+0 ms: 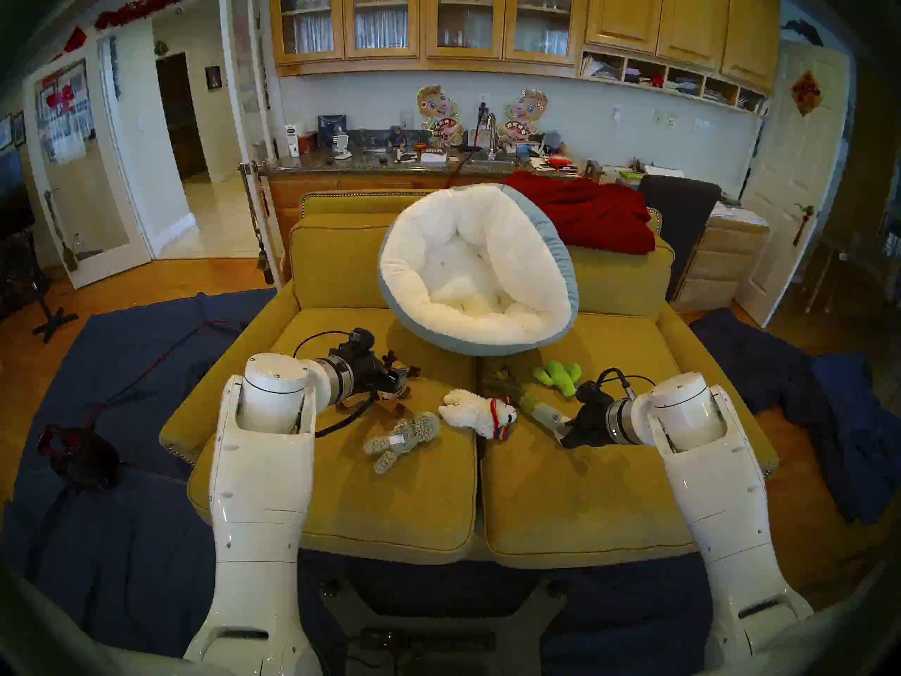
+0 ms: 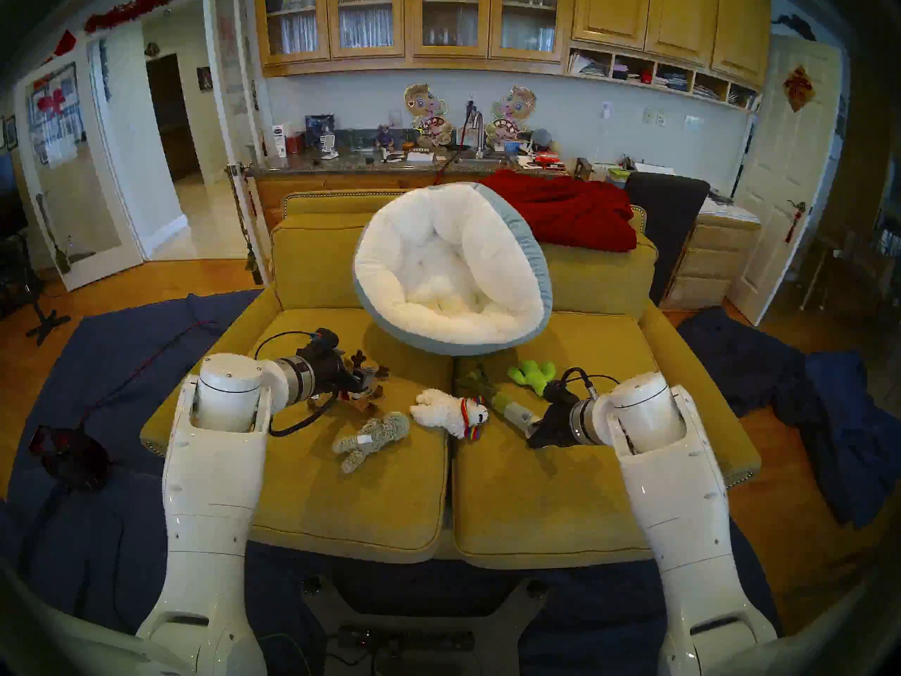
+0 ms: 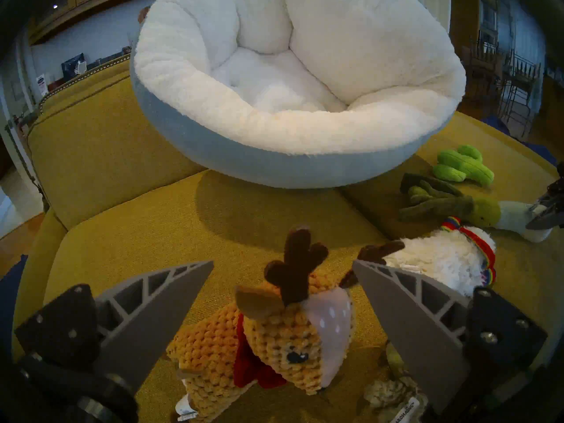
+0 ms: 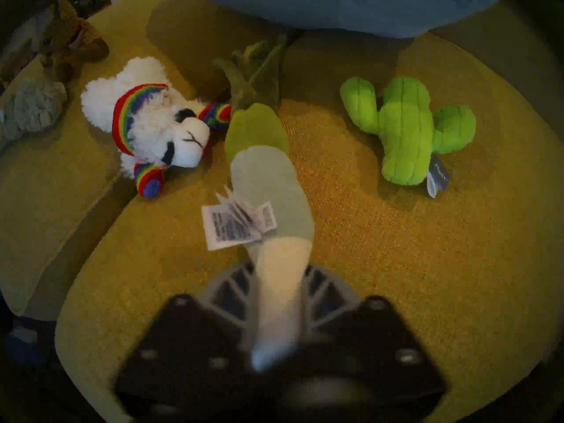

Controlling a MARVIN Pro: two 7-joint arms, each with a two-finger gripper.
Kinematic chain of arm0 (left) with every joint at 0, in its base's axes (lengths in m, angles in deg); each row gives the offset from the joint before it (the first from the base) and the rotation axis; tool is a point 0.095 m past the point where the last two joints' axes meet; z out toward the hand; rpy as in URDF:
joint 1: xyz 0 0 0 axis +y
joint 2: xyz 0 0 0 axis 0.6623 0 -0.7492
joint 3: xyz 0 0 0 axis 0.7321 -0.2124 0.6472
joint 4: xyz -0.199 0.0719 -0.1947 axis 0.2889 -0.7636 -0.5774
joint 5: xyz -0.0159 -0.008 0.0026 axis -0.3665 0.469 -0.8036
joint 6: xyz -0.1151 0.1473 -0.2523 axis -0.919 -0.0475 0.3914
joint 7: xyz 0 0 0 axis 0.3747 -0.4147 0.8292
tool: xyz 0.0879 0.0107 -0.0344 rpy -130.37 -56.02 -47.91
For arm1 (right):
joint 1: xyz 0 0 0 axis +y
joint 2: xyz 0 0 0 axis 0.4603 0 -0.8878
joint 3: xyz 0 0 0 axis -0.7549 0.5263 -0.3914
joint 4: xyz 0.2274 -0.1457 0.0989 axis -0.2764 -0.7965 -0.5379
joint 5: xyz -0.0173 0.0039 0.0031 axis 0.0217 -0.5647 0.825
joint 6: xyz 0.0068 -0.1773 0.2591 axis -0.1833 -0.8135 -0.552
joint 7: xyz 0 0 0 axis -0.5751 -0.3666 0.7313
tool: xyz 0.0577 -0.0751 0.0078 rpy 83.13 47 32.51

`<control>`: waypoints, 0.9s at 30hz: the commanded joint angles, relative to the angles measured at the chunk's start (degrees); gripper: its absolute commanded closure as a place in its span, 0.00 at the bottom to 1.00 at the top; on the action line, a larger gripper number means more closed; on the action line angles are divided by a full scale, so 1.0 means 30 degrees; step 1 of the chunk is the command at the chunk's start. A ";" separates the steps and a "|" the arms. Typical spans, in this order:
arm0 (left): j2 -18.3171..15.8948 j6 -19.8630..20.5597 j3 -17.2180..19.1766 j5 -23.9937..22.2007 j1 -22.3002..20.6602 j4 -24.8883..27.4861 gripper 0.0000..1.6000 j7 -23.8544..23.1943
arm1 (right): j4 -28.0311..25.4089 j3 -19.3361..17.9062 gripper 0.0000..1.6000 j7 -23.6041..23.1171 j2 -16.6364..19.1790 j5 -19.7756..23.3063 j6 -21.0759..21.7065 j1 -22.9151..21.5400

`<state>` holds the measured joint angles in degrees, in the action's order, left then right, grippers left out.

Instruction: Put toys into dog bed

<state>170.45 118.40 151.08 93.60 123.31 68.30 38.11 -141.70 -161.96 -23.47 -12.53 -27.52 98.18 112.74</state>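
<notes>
The two white arms (image 1: 263,446) rise nearest the head camera, reaching over the front edge of the mustard-yellow sofa (image 1: 390,514).

The dog bed (image 1: 475,270) is the biggest thing on the seat: round, fluffy white inside, light blue outside. It leans against the backrest at the middle of the sofa, tipped so its opening faces forward. A red blanket (image 1: 585,211) lies over the backrest's right end.

The leek (image 4: 265,181) lies on the right cushion near the centre seam. Its long axis runs from the dark green leaves, pointing toward the bed, down to the white root end. A paper tag hangs at its side. The right gripper (image 4: 274,294) has its jaws on either side of that white end, touching it; the blur hides whether they clamp it.

The white llama (image 1: 480,411) with a rainbow collar lies across the seam, head toward the leek. The grey fuzzy animal (image 1: 402,438) sprawls on the left cushion, nearer the front edge. The lime-green cactus (image 1: 558,375) lies beside the leek's leaves, near the bed's rim. The crocheted brown reindeer (image 3: 268,337), red scarf at its neck, lies on the left cushion, antlers toward the bed. The left gripper (image 3: 282,265) hangs over it, jaws spread wide.
</notes>
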 commanded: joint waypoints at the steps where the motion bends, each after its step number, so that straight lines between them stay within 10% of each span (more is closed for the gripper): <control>1: -0.0003 -0.0041 -0.0018 -0.0069 -0.0580 0.0524 0.00 0.0003 | -0.1034 -0.0476 1.00 0.0199 0.0039 0.0142 -0.0402 -0.0002; 27: -0.0005 -0.0076 -0.0019 -0.0073 -0.0569 0.0482 0.00 0.0024 | -0.3502 -0.2903 1.00 -0.0557 0.0548 0.1389 -0.0272 -0.2292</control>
<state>170.44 118.39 151.08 93.60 123.32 68.26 38.13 -149.65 -170.24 -25.41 -10.78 -24.12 97.28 112.14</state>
